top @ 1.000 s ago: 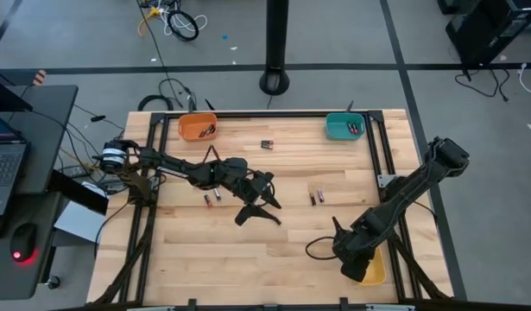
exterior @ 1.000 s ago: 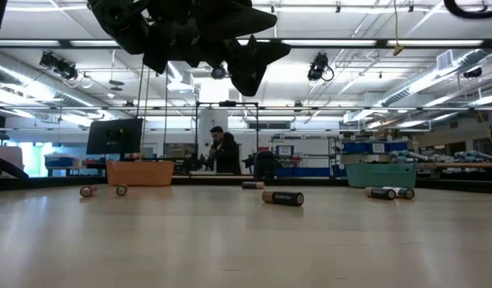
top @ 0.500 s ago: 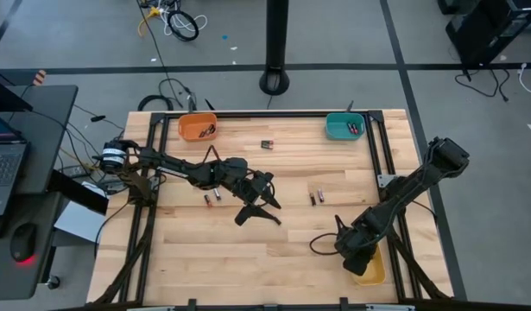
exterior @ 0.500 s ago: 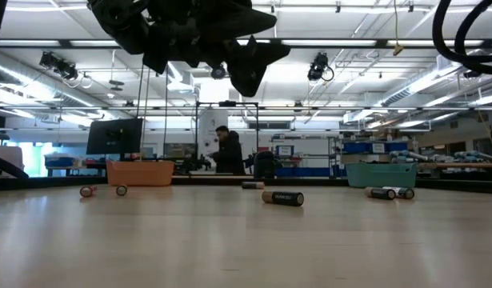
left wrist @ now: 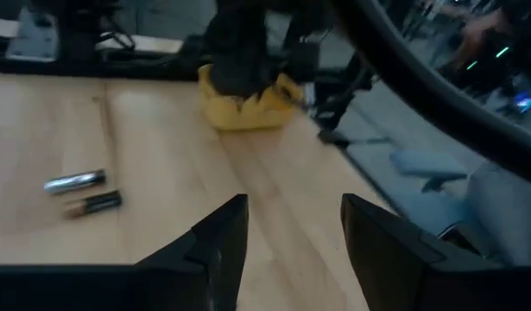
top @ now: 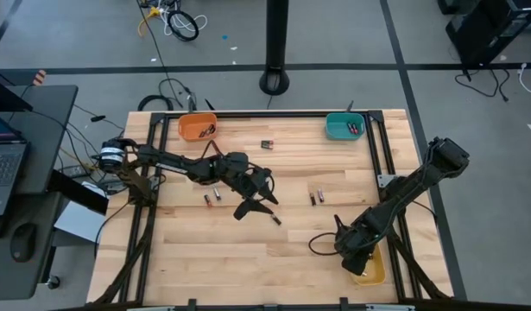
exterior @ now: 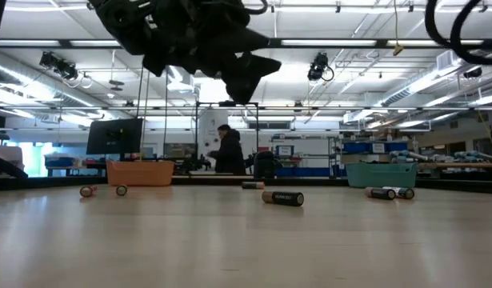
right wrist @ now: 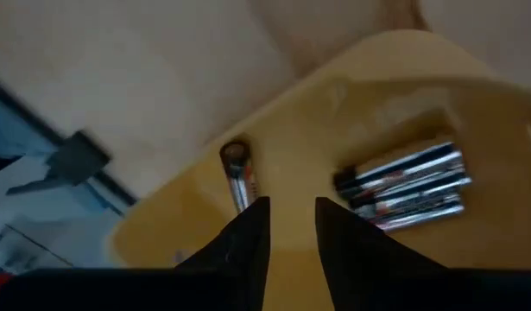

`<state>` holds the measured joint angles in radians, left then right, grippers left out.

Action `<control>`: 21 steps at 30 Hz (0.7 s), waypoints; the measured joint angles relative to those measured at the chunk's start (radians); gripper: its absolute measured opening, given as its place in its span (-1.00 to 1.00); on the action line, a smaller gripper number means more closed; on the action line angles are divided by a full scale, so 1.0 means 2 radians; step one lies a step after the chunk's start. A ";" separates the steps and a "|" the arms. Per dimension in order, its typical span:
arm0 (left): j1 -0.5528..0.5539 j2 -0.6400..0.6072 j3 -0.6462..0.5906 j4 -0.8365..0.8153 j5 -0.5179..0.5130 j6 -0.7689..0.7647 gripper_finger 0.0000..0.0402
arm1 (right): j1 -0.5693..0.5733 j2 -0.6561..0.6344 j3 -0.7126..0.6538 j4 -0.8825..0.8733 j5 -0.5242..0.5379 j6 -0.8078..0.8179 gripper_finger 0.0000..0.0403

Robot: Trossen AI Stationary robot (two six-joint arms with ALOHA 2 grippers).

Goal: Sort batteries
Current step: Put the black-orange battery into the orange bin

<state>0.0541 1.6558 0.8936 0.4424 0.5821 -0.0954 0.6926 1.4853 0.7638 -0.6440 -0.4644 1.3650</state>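
Small batteries lie on their sides on the wooden table: a pair, a pair, two far batteries and one black battery, also in the low view. My left gripper hangs open above the table's middle, just left of that black battery, touching nothing. Its wrist view shows a silvery battery and a black battery. My right gripper hovers open over the yellow bin. The bin holds one battery and several more batteries.
An orange bin with batteries stands at the far left of the table and a teal bin with batteries at the far right. A black frame rail runs along the table's edges. A person stands in the room beyond.
My left gripper has drawn back a little toward the table's far left and turned slightly, still open. The black battery beside it now shows apart from its finger and has not moved. My right gripper has shifted slightly toward the yellow bin.
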 joint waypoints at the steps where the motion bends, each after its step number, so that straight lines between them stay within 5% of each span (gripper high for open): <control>1: 0.001 -0.008 0.000 -0.019 -0.012 0.014 -0.07 | 0.000 0.000 0.009 -0.009 0.000 -0.008 -0.47; 5: 0.001 -0.049 0.000 -0.111 -0.094 0.073 -0.19 | 0.000 0.000 0.062 -0.087 0.017 -0.053 -0.54; 10: -0.002 -0.084 -0.007 -0.179 -0.152 0.111 -0.48 | -0.023 -0.003 0.120 -0.177 0.078 -0.118 -0.91; 15: 0.018 -0.086 -0.080 -0.104 -0.126 0.093 -0.92 | -0.066 -0.004 0.140 -0.154 0.146 -0.174 -0.89; 21: 0.031 -0.086 -0.175 0.048 -0.134 0.053 -0.94 | -0.137 -0.002 0.140 -0.116 0.242 -0.187 -0.90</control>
<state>0.1166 1.4837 0.5445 0.5385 0.3145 0.0099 0.4192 1.4822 1.0443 -0.8757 0.0204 0.9915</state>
